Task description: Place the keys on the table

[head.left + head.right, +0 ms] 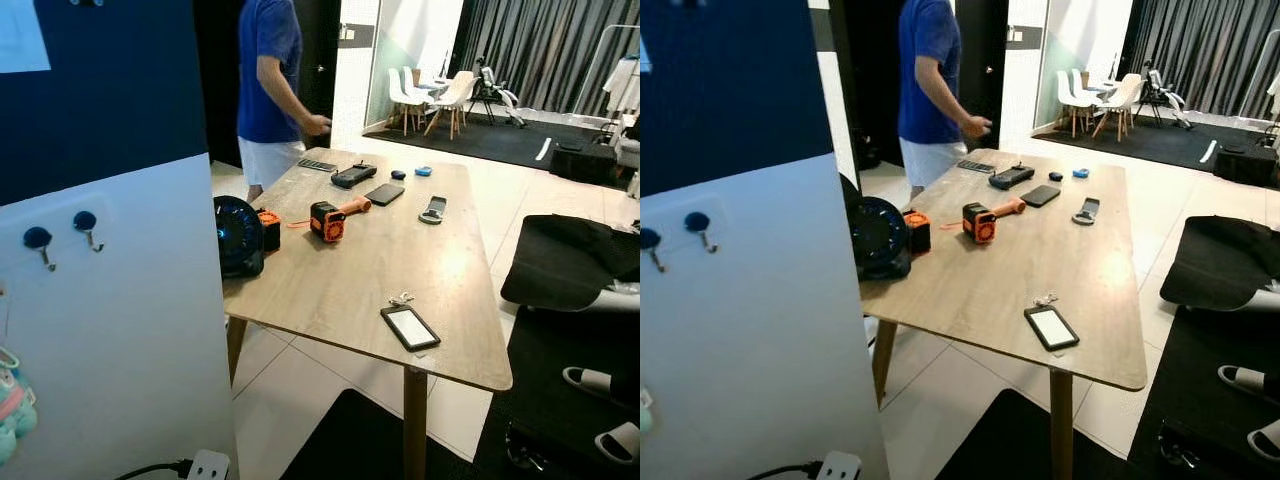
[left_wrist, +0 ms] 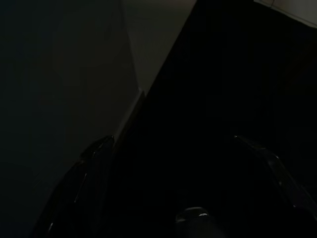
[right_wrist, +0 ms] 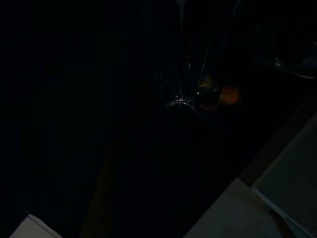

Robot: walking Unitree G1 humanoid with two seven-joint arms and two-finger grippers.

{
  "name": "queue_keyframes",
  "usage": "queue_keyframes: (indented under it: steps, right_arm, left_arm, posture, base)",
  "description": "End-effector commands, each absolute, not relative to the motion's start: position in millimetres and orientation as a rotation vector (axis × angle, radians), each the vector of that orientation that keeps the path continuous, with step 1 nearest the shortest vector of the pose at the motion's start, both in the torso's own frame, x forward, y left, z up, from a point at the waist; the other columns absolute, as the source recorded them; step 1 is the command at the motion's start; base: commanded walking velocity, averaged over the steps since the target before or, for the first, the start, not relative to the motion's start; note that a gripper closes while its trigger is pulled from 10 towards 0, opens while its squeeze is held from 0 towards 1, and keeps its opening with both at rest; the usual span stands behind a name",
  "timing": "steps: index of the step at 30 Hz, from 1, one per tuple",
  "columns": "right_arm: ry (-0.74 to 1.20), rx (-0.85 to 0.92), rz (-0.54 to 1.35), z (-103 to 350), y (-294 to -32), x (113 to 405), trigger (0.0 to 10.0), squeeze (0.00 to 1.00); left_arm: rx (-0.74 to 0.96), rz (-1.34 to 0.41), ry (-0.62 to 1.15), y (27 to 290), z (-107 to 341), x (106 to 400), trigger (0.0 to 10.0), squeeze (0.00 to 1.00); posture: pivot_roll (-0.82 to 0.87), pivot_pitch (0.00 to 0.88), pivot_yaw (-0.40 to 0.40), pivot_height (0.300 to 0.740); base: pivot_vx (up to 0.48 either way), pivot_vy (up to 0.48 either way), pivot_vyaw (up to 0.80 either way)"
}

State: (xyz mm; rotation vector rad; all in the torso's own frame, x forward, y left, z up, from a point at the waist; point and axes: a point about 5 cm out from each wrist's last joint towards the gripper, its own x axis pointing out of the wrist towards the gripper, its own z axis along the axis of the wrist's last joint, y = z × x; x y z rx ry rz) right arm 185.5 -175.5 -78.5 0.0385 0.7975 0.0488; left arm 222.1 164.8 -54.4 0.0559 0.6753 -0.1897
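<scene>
On your left a white panel carries two blue hooks (image 1: 86, 222); the wooden table (image 1: 340, 270) stands beside it. The keys (image 1: 401, 299) lie on it, just behind a phone (image 1: 409, 327). Both wrist views are too dark for you to tell either gripper's finger state.

No legible text — no labels, brands, numbers or signs.

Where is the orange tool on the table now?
The orange tool lies near the wooden table's middle, between the black round fan and the dark phone.
</scene>
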Motion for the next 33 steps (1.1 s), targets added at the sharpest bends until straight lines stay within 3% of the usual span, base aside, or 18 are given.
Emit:
queue_keyframes:
  steps: [1, 33]
  right_arm:
    - [0.795, 0.030, 0.035, -78.2, -180.0, 184.9, 10.0, 0.00]
    - [0.798, 0.031, 0.021, -78.3, -182.0, 184.4, 10.0, 0.00]
  left_arm:
    - [0.053, -0.183, 0.692, 166.3, -56.6, 218.8, 10.0, 0.00]
    - [0.084, -0.224, 0.682, 162.2, -55.4, 220.7, 10.0, 0.00]
  posture:
    - [0.07, 0.009, -0.001, 0.740]
    - [0.07, 0.015, 0.005, 0.740]
  base:
    - [0.000, 0.000, 0.00]
    - [0.000, 0.000, 0.00]
